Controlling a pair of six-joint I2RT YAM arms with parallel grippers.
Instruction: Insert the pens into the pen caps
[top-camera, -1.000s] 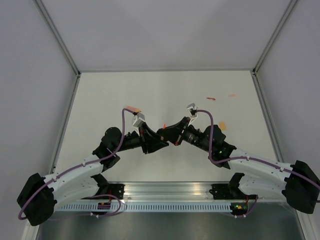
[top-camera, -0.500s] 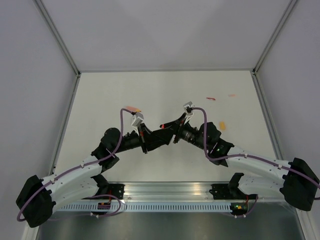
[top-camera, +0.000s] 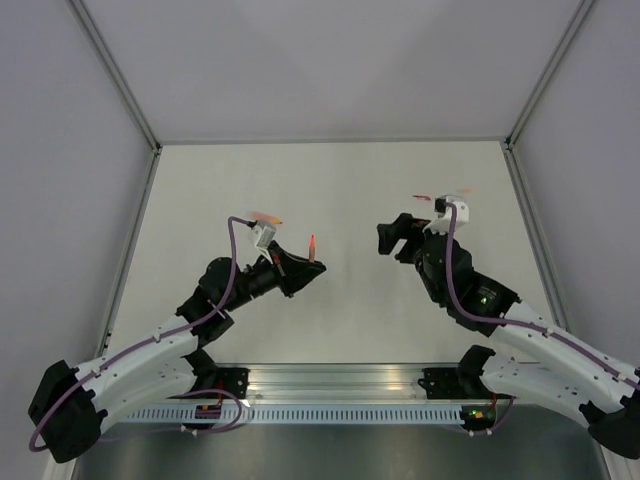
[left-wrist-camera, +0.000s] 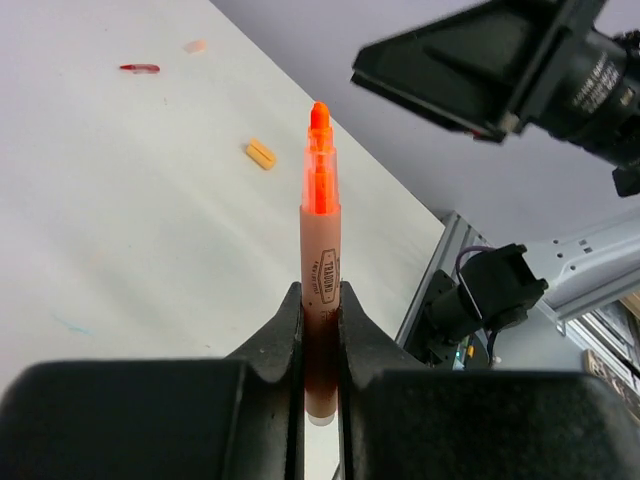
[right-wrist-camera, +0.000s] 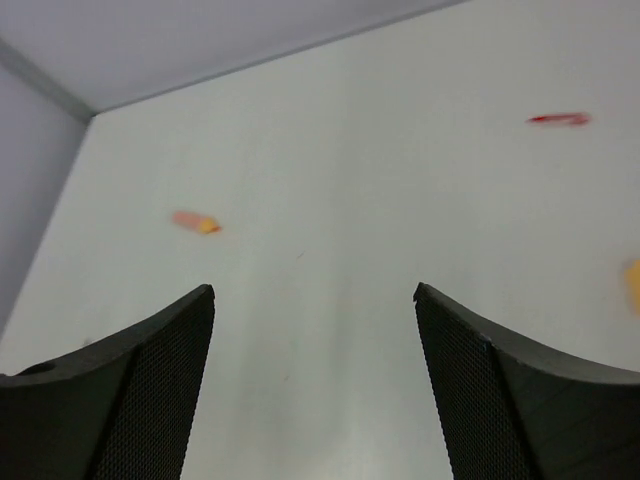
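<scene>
Left wrist cam: left gripper (left-wrist-camera: 320, 300) is clamped on the orange pen (left-wrist-camera: 320, 250), low on the barrel. Pen sticks straight out past the grip, held up off the table (left-wrist-camera: 120, 230). — Mo

Capped or not? — Ines

Can't call it. Far end is a bright translucent orange section narrowing to a small tip. Could be a seated cap, could be a bare nib. — Mo

Right side? — Ines

Right gripper (right-wrist-camera: 313, 290) is wide open with nothing between the jaws. It's well apart from the left one. — Mo

What's loose on the table? — Ines

Four bits:
- Orange stub (left-wrist-camera: 260, 153): short, reads as a cap, lying flat, nearer than the red one in that view.
- Red piece (left-wrist-camera: 140, 68) and pale pink piece (left-wrist-camera: 195, 46): toward the far right, close together, not touching.
- Orange-pink piece (right-wrist-camera: 195, 222): on the left half of the table.

The last three are too small to sort pen from cap. — Mo

So progress? — Ines

At best one pair is mated, the one in the left gripper, and that's unconfirmed. Nothing on the table looks joined; every loose bit lies alone. My read is that most of the job is left. — Mo

Next? — Ines

My guess: check or park the held pen, then the right goes for a loose piece. Judgement only. — Mo
</scene>
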